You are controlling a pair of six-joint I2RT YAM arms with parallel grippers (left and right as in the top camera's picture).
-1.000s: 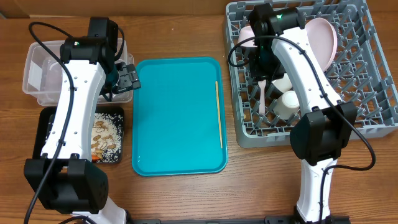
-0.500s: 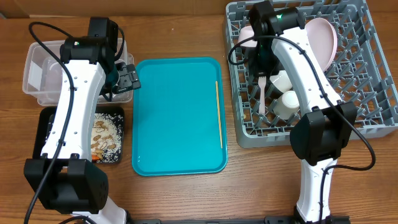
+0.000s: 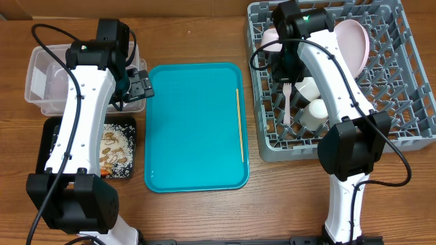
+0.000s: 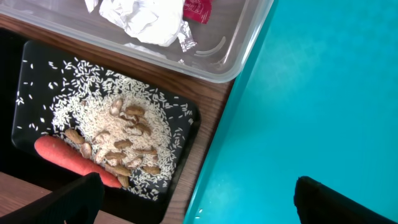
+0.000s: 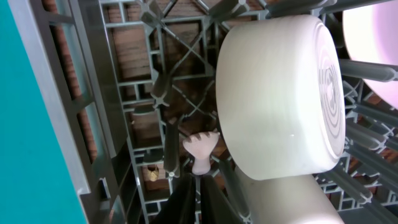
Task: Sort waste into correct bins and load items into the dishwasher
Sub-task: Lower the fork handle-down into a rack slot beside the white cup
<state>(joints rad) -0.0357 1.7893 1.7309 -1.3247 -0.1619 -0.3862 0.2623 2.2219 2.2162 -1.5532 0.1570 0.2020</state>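
Observation:
Over the grey dishwasher (image 3: 402, 102), my right gripper (image 3: 285, 73) is shut above the white fork (image 3: 289, 102). In the right wrist view the fork's head (image 5: 200, 149) sticks out past the gripper (image 5: 199, 186), beside a white cup (image 5: 280, 93). A plate (image 3: 354, 41) and a bowl (image 3: 271, 41) stand in the rack. One chopstick (image 3: 239, 122) lies on the teal tray (image 3: 194, 129). My left gripper (image 4: 199, 205) hangs open over the tray's left edge. The clear tub (image 4: 230, 56) holds the napkin (image 4: 143, 18) and red wrapper (image 4: 198, 9). Rice (image 4: 118, 137) and the carrot (image 4: 68, 158) lie in the black tray (image 4: 186, 180).
The clear tub (image 3: 48, 82) and black tray (image 3: 51, 136) sit left of the teal tray, and the rack is on its right. Two white cups (image 3: 313, 112) stand close to the fork among the rack's pegs (image 5: 124, 62). A few rice grains lie on the teal tray (image 4: 311, 93).
My right gripper's jaws have closed above the fork's handle and the fork has not moved. The left arm has not moved.

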